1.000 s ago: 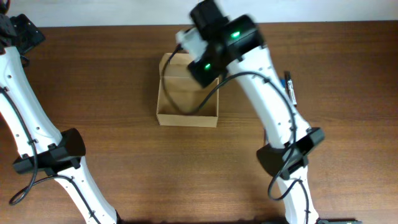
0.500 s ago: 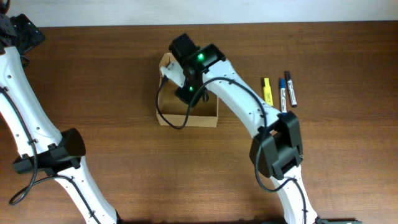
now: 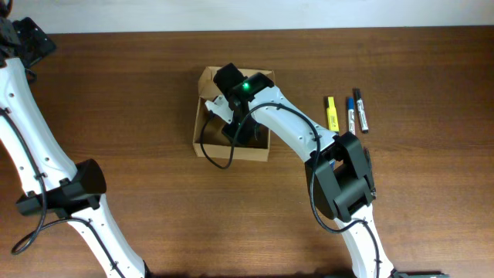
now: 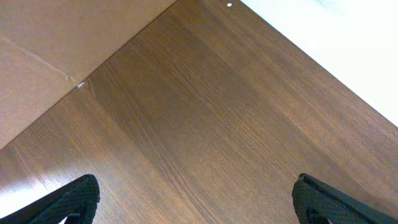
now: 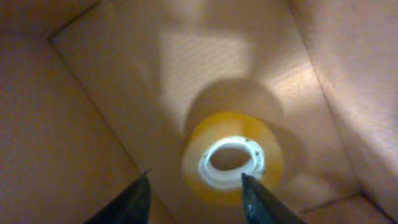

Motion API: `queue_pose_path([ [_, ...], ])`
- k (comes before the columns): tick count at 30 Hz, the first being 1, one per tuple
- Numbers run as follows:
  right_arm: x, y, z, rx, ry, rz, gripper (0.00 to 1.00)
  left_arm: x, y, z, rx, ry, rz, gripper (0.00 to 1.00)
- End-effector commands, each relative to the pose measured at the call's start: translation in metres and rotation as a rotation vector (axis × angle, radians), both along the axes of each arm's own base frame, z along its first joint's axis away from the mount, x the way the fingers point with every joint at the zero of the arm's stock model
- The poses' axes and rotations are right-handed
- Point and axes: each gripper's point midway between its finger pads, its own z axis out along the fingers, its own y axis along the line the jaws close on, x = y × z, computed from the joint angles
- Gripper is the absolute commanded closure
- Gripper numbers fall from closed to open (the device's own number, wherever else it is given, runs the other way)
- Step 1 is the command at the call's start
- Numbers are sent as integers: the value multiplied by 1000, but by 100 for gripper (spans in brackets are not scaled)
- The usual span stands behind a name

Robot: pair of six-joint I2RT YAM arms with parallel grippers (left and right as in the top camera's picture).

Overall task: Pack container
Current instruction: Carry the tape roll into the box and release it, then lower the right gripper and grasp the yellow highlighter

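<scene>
My right hand (image 5: 194,180) hangs half-open, holding nothing, inside the container (image 3: 199,116) by the surface's far edge, tape roll (image 5: 233,127) beneath. My left hand (image 4: 196,183) gapes empty. The cardboard looks light and bendy: I'd grip a wall's rim.

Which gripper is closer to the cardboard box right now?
Right. The right gripper is down inside the cardboard box, above a tape roll; the left gripper is far away, over bare table.
</scene>
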Motion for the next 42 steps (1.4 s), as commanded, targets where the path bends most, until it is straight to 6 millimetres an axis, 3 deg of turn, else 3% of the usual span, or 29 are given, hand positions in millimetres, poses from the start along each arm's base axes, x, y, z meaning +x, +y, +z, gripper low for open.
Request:
queue_pose_path([
  [1,17,10,61,85,-93,-67,51,-5,0,11,12,-21,-7,0],
  [4,29,9,107,107,-173,-127,52,-5,0,11,12,-21,-7,0],
  [10,53,-18,203,158,-358,-346,56,-5,0,11,12,-21,-7,0],
  [13,73,-51,228,208,-389,-499,51,-5,0,11,12,-21,-7,0],
  [15,84,-80,226,198,-379,-588,51,-5,0,11,12,-21,-7,0],
  [20,105,-153,192,133,-289,-754,51,-5,0,11,12,-21,-7,0],
  [23,112,-195,156,92,-196,-871,50,-5,0,11,12,-21,-7,0],
  [27,107,-246,100,33,-54,-988,51,-5,0,11,12,-21,-7,0],
  [34,88,-277,39,-35,67,-1049,51,-5,0,11,12,-21,-7,0],
  [42,67,-274,-13,-78,137,-1036,51,-5,0,11,12,-21,-7,0],
])
